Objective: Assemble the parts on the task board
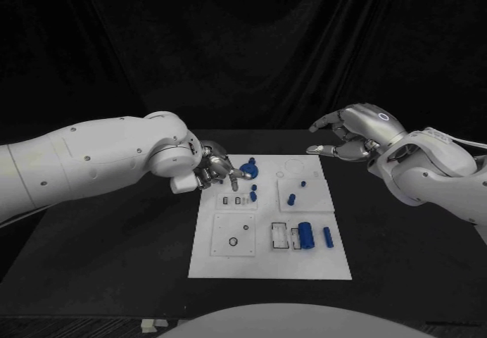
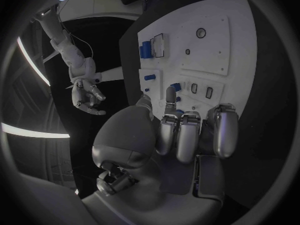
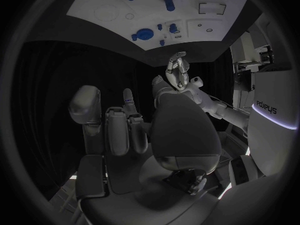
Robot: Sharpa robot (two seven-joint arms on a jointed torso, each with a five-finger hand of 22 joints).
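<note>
The white task board (image 1: 218,264) lies mid-table with several blue parts on it. A round blue part (image 1: 252,170) sits near its far left corner. My left hand (image 1: 218,171) hovers right beside that part, its fingers (image 2: 178,135) curled to the left of it; a blue sliver (image 2: 179,111) peeks between them, and I cannot tell whether they grip it. My right hand (image 1: 355,132) is raised above the board's far right corner, fingers apart and holding nothing. A large blue cylinder (image 1: 305,234) and a slimmer one (image 1: 328,236) lie near the board's front right.
Small blue pegs (image 1: 291,199) stand in the middle of the board (image 2: 237,30), beside slotted plates (image 1: 238,201). Black table (image 1: 112,267) surrounds the board on every side. From the right wrist, the left hand (image 3: 178,76) appears beyond the board (image 3: 103,0).
</note>
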